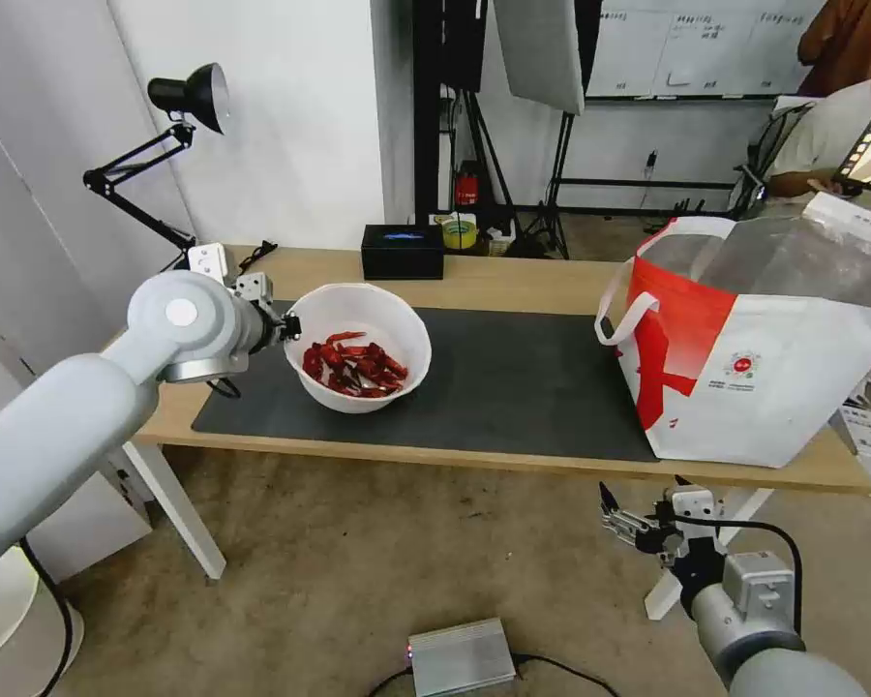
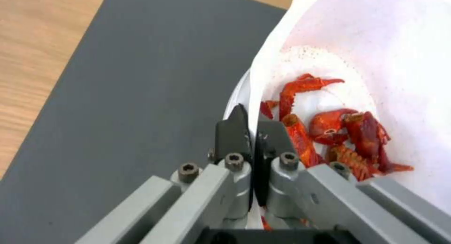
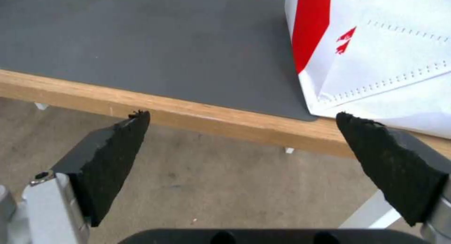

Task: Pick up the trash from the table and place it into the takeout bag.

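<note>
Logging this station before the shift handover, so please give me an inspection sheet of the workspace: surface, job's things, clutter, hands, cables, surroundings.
Surface: long light-wood table with a dark grey mat.
Job's things: white round bowl of red crayfish shells at the mat's left end; large white-and-red takeout bag upright and open at the right end.
Clutter: black rectangular box and black desk lamp along the far edge.
Hands: left hand shut on the bowl's rim; right hand open, low in front of the table edge near the bag.
Cables: black cable on the floor at a grey metal box.
Surroundings: light stands behind the table.
</note>
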